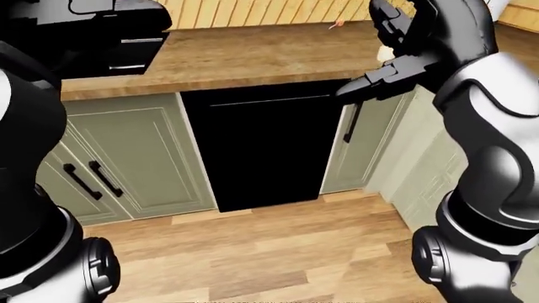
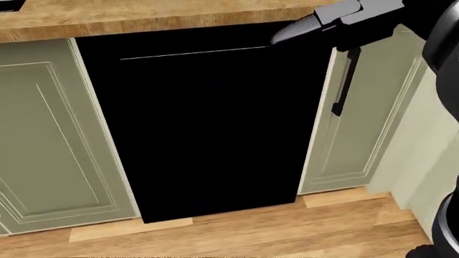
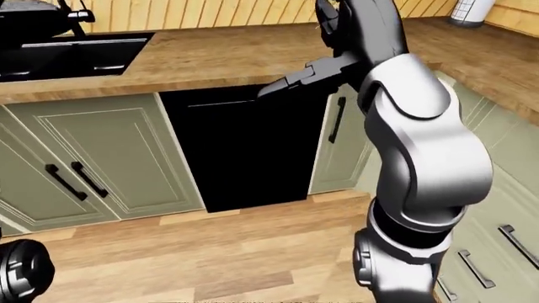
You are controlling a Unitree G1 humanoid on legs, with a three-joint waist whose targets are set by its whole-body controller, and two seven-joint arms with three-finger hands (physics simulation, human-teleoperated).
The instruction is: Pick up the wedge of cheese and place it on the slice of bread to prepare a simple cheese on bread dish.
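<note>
No cheese wedge or slice of bread can be made out in any view. My right hand (image 1: pixel 381 58) is raised before the wooden counter (image 1: pixel 253 53), fingers spread and holding nothing; one finger (image 2: pixel 287 29) points left over the black panel. A small pale thing (image 1: pixel 384 53) peeks out behind that hand on the counter, and I cannot tell what it is. My left arm (image 1: pixel 25 126) rises along the left edge of the left-eye view, and its hand merges with the dark sink at the top left.
A black appliance panel (image 2: pixel 208 129) sits under the counter between green cabinet doors (image 2: pixel 43 140) with black handles (image 2: pixel 344 80). A black sink (image 3: pixel 67 50) is set in the counter at the left. A white jar (image 3: pixel 467 9) stands top right. Wooden floor (image 1: pixel 253 246) lies below.
</note>
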